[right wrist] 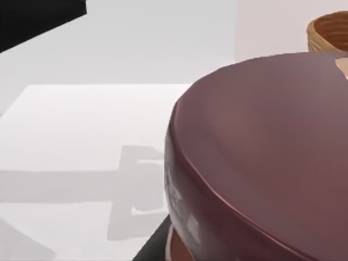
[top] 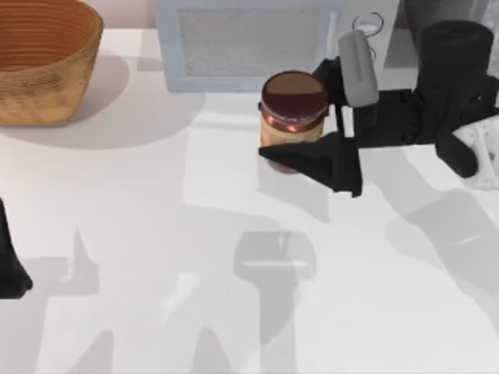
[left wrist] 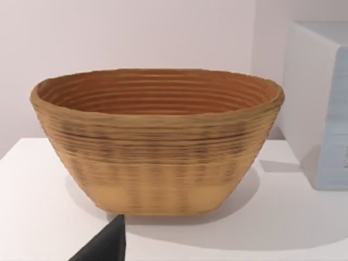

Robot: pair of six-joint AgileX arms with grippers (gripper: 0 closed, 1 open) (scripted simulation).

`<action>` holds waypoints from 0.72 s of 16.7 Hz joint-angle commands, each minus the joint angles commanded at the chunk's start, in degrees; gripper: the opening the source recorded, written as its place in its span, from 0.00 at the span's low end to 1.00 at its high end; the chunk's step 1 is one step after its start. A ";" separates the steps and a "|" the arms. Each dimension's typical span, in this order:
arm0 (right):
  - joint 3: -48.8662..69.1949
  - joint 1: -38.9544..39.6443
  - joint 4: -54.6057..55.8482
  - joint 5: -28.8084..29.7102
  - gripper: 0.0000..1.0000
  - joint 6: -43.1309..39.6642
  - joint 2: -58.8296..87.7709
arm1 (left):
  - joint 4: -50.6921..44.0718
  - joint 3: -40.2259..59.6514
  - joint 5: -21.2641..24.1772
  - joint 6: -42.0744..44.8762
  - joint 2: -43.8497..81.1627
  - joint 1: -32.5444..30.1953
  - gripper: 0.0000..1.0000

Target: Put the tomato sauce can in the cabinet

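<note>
Clearly the right gripper (top: 312, 128) is the one at work: it sits right of centre in the upper half of the top view, reaching in from the right edge, its fingers clamped on the tomato sauce can (top: 293, 117). One dark finger (top: 320, 160) crosses the can's lower side and the other sits behind it towards the upper edge, so the can is pinched across its body, upright, with its maroon lid facing up. That sideways hold would suit sliding it into an opening from the front without tipping.

Whether the can is off the table (top: 156, 234) I cannot tell for sure, though shadows lying well below it suggest it is carried in the air. From the right wrist the lid (right wrist: 261, 152) looms very close, as expected for something held between that arm's own fingers.

Just above and left of the can is the cabinet (top: 249, 43), its ridged door panel apparently shut, so the can is near it but not inside.

Farther out, a woven basket (top: 43, 62) occupies the upper left corner, well apart. My left arm (top: 12, 265) is parked at the left edge; its wrist camera faces the basket (left wrist: 157, 141).
</note>
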 joint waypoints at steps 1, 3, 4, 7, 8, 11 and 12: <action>0.05 0.01 -0.61 0.00 0.00 -0.03 -0.60 | 0.00 0.00 0.00 0.00 0.00 0.00 1.00; 0.06 0.02 -0.69 0.00 0.00 -0.04 -0.68 | 0.00 0.00 0.00 0.00 0.00 0.00 1.00; 0.06 0.02 -0.69 0.00 0.00 -0.04 -0.68 | 0.00 0.00 0.00 0.00 0.00 0.00 1.00; -0.35 -0.05 -0.67 0.24 0.00 0.06 -1.10 | 0.00 0.00 0.00 0.00 0.00 0.00 1.00; -0.94 -0.18 -1.04 0.87 0.00 0.12 -2.29 | 0.00 0.00 0.00 0.00 0.00 0.00 1.00; -4.63 -1.28 -3.43 4.94 0.00 0.73 -9.55 | 0.00 0.00 0.00 0.00 0.00 0.00 1.00; -6.47 -1.91 -4.64 6.99 0.00 1.09 -13.18 | 0.00 0.00 0.00 0.00 0.00 0.00 1.00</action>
